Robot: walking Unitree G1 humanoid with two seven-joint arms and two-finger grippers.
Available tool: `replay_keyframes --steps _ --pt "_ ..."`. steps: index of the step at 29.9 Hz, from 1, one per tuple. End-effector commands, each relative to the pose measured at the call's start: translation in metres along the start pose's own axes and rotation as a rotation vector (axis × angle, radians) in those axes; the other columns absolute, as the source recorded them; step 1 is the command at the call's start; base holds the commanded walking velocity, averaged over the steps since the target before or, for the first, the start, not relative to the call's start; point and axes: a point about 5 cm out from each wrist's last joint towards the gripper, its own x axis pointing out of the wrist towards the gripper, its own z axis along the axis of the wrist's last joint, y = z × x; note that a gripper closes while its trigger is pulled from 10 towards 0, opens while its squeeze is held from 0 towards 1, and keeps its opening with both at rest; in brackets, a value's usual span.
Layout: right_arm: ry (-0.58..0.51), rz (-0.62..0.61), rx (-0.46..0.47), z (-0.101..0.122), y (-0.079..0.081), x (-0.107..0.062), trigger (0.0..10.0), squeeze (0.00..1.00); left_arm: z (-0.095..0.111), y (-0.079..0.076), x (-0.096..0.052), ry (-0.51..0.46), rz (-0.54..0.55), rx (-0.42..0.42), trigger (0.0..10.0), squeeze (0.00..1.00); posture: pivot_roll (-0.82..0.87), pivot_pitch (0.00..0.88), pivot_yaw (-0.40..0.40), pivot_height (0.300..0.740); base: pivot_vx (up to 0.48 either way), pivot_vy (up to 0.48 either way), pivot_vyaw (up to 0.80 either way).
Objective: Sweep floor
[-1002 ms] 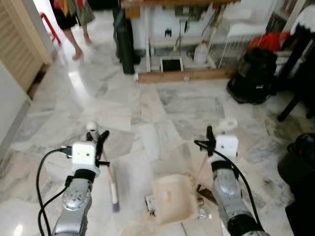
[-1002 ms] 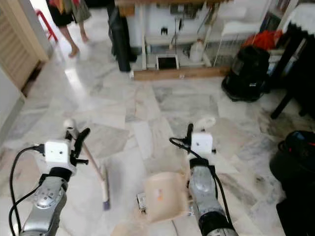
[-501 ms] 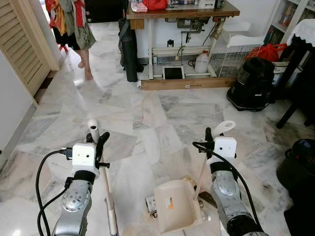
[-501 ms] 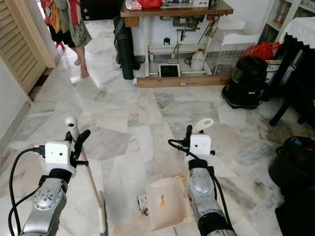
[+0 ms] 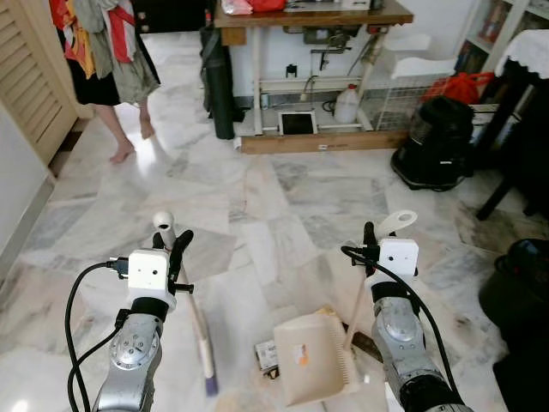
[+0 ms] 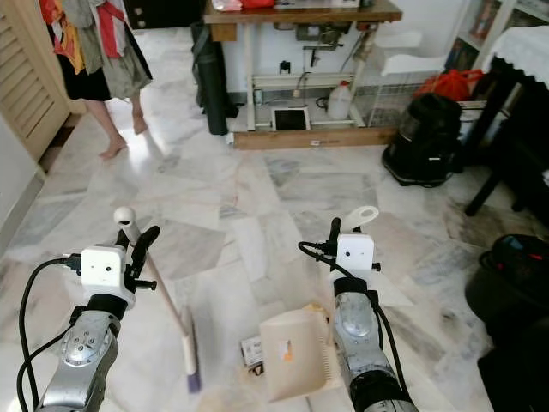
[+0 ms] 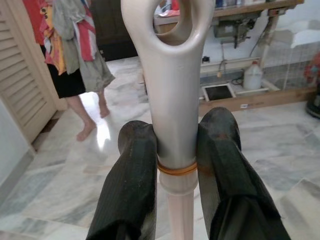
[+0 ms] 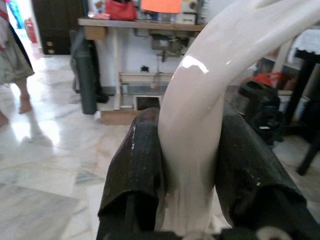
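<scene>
1. Left gripper (image 7: 175,165): the two black fingers (image 7: 131,185) are closed tight on the cream handle of the broom (image 5: 193,313), just below the looped hanging eye at its top end. An orange band on the handle sits right between the fingers.
2. Broom position: the handle slants from the left gripper down and toward the robot's right. The head, with what looks like purple bristles (small in the head views, so not certain), rests on the marble floor (image 5: 257,197) left of the dustpan.
3. Right gripper (image 8: 192,165): fingers clamped on the glossy white curved handle of the dustpan (image 5: 316,359), one finger on each side. The handle's looped end stands up above the wrist camera box.
4. Dustpan position: the beige pan lies on the floor between the two arms, nearer the right arm, with a comb edge along its right side and a small orange mark on its face.
5. Debris: a small pile of litter (image 5: 268,356), including a pale wrapper and dark scraps, lies on the floor touching the pan's left edge, between pan and broom head.
6. Surroundings: a wooden desk (image 5: 313,15) stands at the far wall. A black vacuum cleaner (image 5: 439,142) sits to the right of it, a white jug (image 5: 346,104) under it.
7. A barefoot person (image 5: 107,69) stands at far left beside a louvred door (image 5: 26,77).
</scene>
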Motion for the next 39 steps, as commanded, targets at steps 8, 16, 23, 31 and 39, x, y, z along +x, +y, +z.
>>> replay_keyframes --steps 8,16,23,31,39 --pt "-0.022 -0.008 0.039 0.0064 0.0026 0.0034 10.0 0.00 0.0087 0.0033 0.0030 -0.038 0.005 0.011 10.0 0.00 0.11 0.065 0.025 0.740 0.000 0.321 -0.37" --pt "-0.032 -0.008 0.032 0.0075 0.0023 0.0037 10.0 0.00 0.0087 0.0036 0.0028 -0.038 0.007 0.012 10.0 0.00 0.12 0.065 0.025 0.740 0.000 0.294 -0.50" --pt "-0.026 -0.011 0.035 0.0070 0.0021 0.0038 10.0 0.00 0.0088 0.0042 0.0029 -0.039 0.007 0.014 10.0 0.00 0.12 0.068 0.026 0.740 0.000 0.261 0.00" --pt "-0.026 -0.014 0.032 0.0071 0.0012 0.0042 10.0 0.00 0.0089 0.0043 0.0033 -0.039 0.005 0.014 10.0 0.00 0.11 0.072 0.028 0.740 0.000 0.062 -0.58" --pt "-0.032 -0.019 0.024 0.0073 0.0010 0.0038 10.0 0.00 0.0093 0.0041 0.0034 -0.042 0.001 0.018 10.0 0.00 0.11 0.068 0.030 0.740 0.000 0.000 0.00"
